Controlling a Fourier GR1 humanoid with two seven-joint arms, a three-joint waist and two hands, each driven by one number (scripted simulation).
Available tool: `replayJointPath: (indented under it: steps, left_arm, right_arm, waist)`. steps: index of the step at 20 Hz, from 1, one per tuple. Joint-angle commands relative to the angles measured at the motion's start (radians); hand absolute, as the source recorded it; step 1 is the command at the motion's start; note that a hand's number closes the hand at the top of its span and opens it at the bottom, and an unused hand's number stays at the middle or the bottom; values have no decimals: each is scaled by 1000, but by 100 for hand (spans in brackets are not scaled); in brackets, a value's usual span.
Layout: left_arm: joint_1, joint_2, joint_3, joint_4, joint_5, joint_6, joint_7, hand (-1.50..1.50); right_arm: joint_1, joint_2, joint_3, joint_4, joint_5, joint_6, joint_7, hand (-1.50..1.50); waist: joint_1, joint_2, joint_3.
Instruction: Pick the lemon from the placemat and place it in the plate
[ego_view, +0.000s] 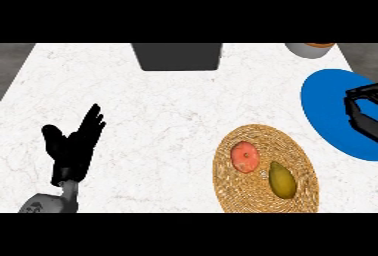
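The lemon (282, 180), olive-yellow and oval, lies on the right half of the round woven placemat (255, 192) at the lower right. The blue plate (325, 107) sits to the placemat's upper right, cut off by the view's right edge. My right hand (363, 111) comes in from the right edge over the plate, well above and right of the lemon; its fingers are apart, with blue showing between them, and it holds nothing. My left hand (74, 145) rests open at the lower left, fingers up, far from the placemat.
A red-orange round fruit (244, 156) lies on the placemat just up-left of the lemon. A dark grey box (177, 56) stands at the counter's far edge, and a grey bowl (311, 49) sits at the far right corner.
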Motion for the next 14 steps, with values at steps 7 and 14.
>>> replayJointPath:
  steps: [7,14]
  left_arm:
    - [115,-82,-56,53,-3,-93,-76,0]
    - [86,-93,-44,83,-2,-95,-50,0]
  right_arm:
    - [115,-45,-177,217,-35,203,-407,-150]
    - [248,-184,-29,41,195,228,-281,-150]
  waist:
    - [18,-9,8]
    - [10,-9,6]
